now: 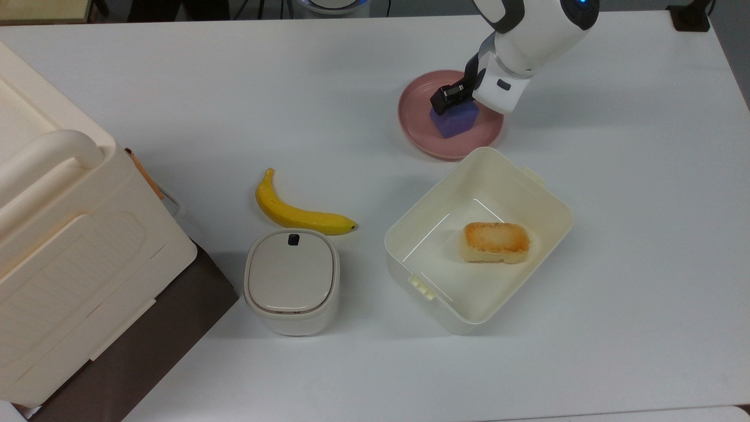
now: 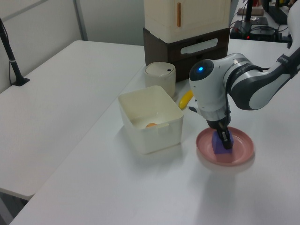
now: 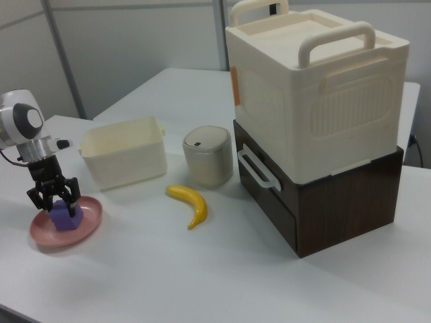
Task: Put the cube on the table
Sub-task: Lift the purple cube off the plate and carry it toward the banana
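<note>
I see the end effector (image 3: pixel 53 196) low over the cube (image 1: pixel 452 121), in the upper right of the top view. Its fingers (image 3: pixel 37 196) are closed on both sides of the cube, pressed on it as far as I can judge (the right view shows this best). The cube sits on the pink plate (image 1: pixel 414 127), beside the cream bin (image 1: pixel 551 202). So the approach and closing are done: lifting and setting the cube on the bare surface (image 1: pixel 644 234) remain.
</note>
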`<state>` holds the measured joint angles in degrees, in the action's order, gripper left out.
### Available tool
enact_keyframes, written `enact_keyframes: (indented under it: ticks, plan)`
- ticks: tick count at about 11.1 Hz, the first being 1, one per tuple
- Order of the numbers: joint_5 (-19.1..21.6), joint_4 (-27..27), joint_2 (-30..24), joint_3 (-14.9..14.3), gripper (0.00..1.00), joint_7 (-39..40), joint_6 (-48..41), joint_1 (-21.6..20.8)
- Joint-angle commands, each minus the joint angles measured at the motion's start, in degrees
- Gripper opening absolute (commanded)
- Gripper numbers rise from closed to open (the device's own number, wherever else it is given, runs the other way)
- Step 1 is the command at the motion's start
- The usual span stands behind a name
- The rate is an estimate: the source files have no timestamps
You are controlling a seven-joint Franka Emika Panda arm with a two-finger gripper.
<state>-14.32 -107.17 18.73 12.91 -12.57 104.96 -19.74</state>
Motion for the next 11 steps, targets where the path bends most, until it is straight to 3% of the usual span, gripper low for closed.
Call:
enact_keyframes:
  ticks: [1, 4, 6, 7, 8, 9, 11]
  plan:
    - [-0.18, 3.79, -0.71, -0.07, 0.03, -2.2, -3.25, 1.45]
    - [-0.18, 8.19, -1.24, -0.25, 0.04, -2.28, -5.99, 7.16]
    - [-0.7, 8.38, -1.76, -0.69, 0.05, -2.2, -6.17, 11.46]
    - [-0.97, 8.9, -2.29, -0.78, 0.12, -2.11, -6.17, 13.74]
    - [-1.06, 9.08, -2.73, -0.86, 0.77, -1.58, -6.17, 15.6]
    - [-2.01, 9.08, -2.82, -0.78, 1.0, -1.67, -6.0, 16.22]
    - [-2.73, 9.08, -2.82, -0.78, 1.0, -2.02, -5.73, 16.23]
